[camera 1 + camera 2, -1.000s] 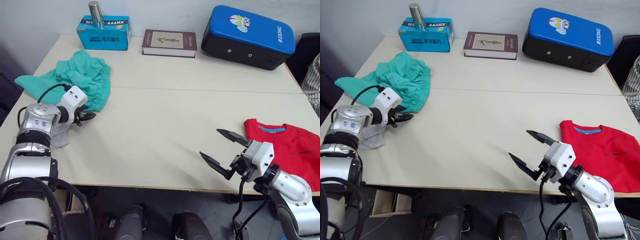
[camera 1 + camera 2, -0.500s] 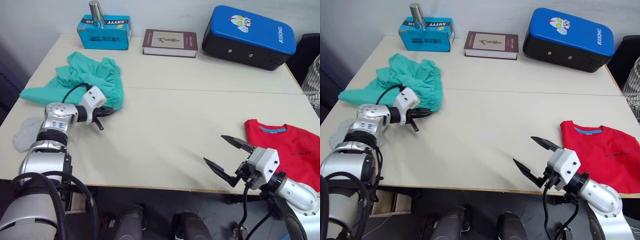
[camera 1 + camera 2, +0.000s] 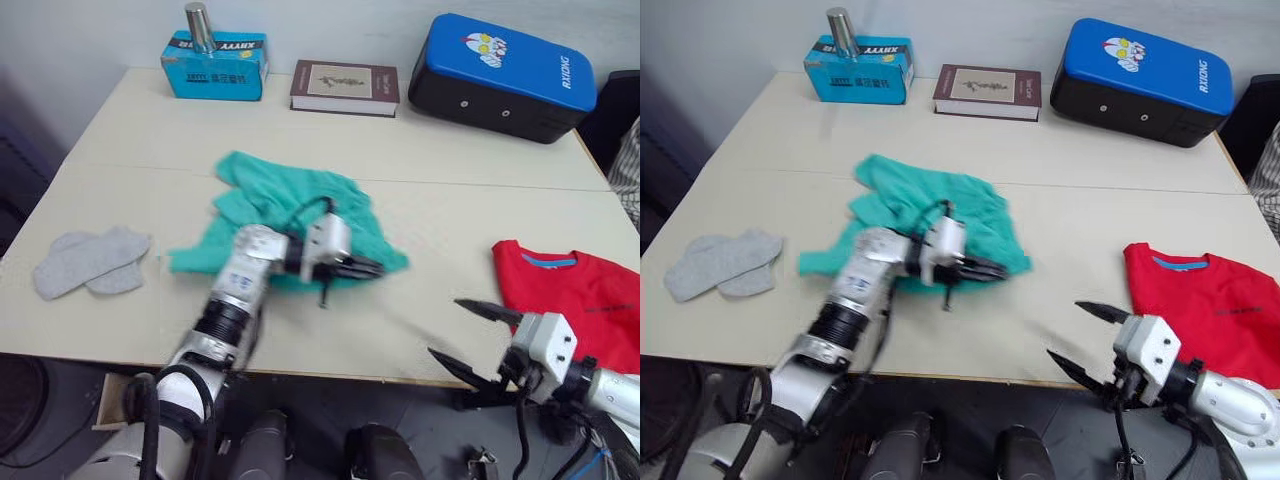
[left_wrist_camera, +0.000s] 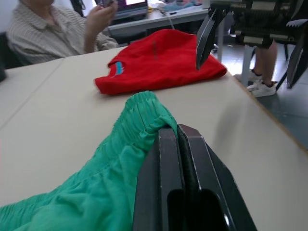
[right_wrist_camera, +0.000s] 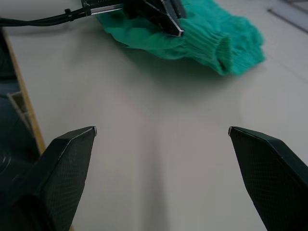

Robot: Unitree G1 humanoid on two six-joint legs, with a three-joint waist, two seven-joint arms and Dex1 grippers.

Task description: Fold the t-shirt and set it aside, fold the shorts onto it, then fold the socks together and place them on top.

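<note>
— Where are the shorts [image 3: 290, 205]?

— In a crumpled heap near the middle of the table [image 3: 450, 165]. The left gripper [image 3: 362, 268] has its two black fingers pressed together on the gathered waistband at the end of the heap nearest the t-shirt [image 3: 572, 295]; the left wrist view shows green cloth bunched up over the closed fingertips.

— And the t-shirt?

— Lying flat by the table's right edge, close to the front, collar with its blue strip facing the far edge. It is apart from the shorts, with bare table between them.

— The other gripper?

— The right gripper [image 3: 478, 340] sits at the front edge of the table, just left of the t-shirt, its fingers spread wide and holding nothing. Its own wrist view looks across bare table at the shorts and the left gripper.

— The socks [image 3: 88, 262]?

— Two grey ones, overlapping, flat near the left edge towards the front, only a narrow gap from the shorts.

— Anything else on the table?

— Along the far edge: a blue box [image 3: 214, 64] with a metal cylinder [image 3: 200, 28] standing on it at the left, a book [image 3: 344, 88] beside it, and a blue and black case [image 3: 502, 75] at the right. A person [image 4: 53, 30] in a striped shirt shows past the t-shirt in the left wrist view.
</note>
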